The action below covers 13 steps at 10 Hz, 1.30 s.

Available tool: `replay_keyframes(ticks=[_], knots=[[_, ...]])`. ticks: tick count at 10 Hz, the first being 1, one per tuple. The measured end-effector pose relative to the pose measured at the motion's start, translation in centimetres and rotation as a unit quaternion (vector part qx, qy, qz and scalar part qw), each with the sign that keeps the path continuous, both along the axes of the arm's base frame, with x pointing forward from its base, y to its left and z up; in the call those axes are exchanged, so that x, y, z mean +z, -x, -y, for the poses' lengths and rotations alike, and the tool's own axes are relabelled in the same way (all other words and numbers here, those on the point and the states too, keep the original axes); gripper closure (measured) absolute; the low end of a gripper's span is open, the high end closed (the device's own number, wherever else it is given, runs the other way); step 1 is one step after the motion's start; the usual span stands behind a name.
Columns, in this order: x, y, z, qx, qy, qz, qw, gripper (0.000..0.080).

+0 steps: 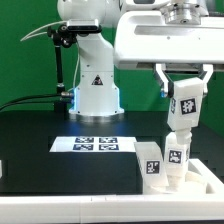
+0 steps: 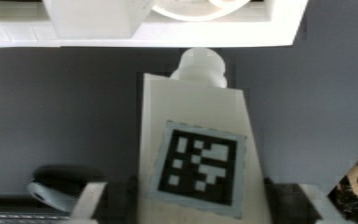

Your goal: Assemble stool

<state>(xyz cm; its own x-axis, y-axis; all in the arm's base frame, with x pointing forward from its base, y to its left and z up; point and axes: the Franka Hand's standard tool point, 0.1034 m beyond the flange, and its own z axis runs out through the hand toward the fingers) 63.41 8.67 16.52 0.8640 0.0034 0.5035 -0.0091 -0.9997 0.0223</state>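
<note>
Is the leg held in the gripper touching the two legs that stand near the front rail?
It seems to touch one of them. In the exterior view the held leg hangs in the gripper, raised, and no table shows between it and the standing leg right below it.

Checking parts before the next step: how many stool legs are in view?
3: one leg held upright in the gripper, two standing legs below it at the rail. Others may be hidden.
</note>
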Motion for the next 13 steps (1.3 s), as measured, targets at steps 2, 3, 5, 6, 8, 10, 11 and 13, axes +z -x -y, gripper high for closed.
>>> replay_keyframes(ticks=[2,3,5,6,8,10,11,13], knots=[[-0.8,0.5,-1.4,0.018,0.010,-0.015,1.000,0.0475],[-1.5,0.8,-2.4,0.041,0.032,-0.034,0.998,0.0475],[-2.6,0.5,-2.0,0.078,0.065,-0.043,0.994,0.0475],[-2.6,0.3,-2.0,0.078,0.064,-0.034,0.994,0.0475],[-2.7,0.4,-2.1,0.078,0.063,-0.035,0.994,0.0475],[-2.8,0.4,-2.1,0.078,0.063,-0.036,0.994,0.0475],[-4.0,0.4,-2.3,0.085,0.069,-0.028,0.994,0.0475],[-5.0,0.6,-3.2,0.094,0.077,-0.025,0.992,0.0475]])
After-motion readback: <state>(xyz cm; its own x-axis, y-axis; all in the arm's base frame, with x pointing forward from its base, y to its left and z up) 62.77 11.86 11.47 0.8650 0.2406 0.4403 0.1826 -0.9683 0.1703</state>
